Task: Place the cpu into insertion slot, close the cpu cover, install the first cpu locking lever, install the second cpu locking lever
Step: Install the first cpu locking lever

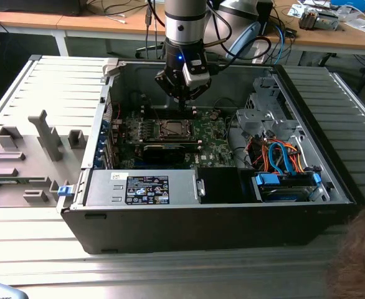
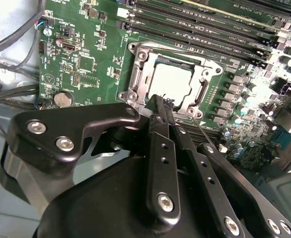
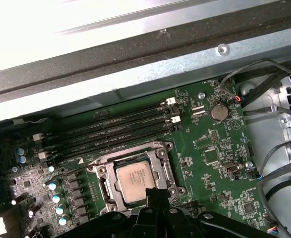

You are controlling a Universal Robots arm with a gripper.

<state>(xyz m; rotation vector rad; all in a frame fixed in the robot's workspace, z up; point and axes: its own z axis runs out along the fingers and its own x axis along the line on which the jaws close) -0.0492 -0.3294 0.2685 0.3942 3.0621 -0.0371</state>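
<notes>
The cpu [image 2: 171,79] [image 3: 135,179], a silvery square chip, lies flat in the insertion slot, of which the dark rim [image 2: 131,95] shows on the green board. The cpu cover [image 2: 138,69] [image 3: 104,173] lies down around the chip as a silvery frame. A thin wire lever [image 2: 185,55] runs along one side of the socket, and another thin wire [image 2: 207,136] sticks out past its corner. My gripper [image 2: 160,101] [image 3: 156,193] is shut with nothing in it, its tips at the socket's edge. In the exterior view the gripper [image 1: 184,103] hangs just above the socket [image 1: 170,129].
Black memory slots [image 3: 115,131] run beside the socket, with a coin battery [image 3: 218,110] nearby. The case holds a black card [image 1: 164,149], a power supply [image 1: 145,187], coloured cables [image 1: 282,159] and a drive cage [image 1: 263,112]. A grey parts holder [image 1: 27,156] lies outside, on the exterior view's left.
</notes>
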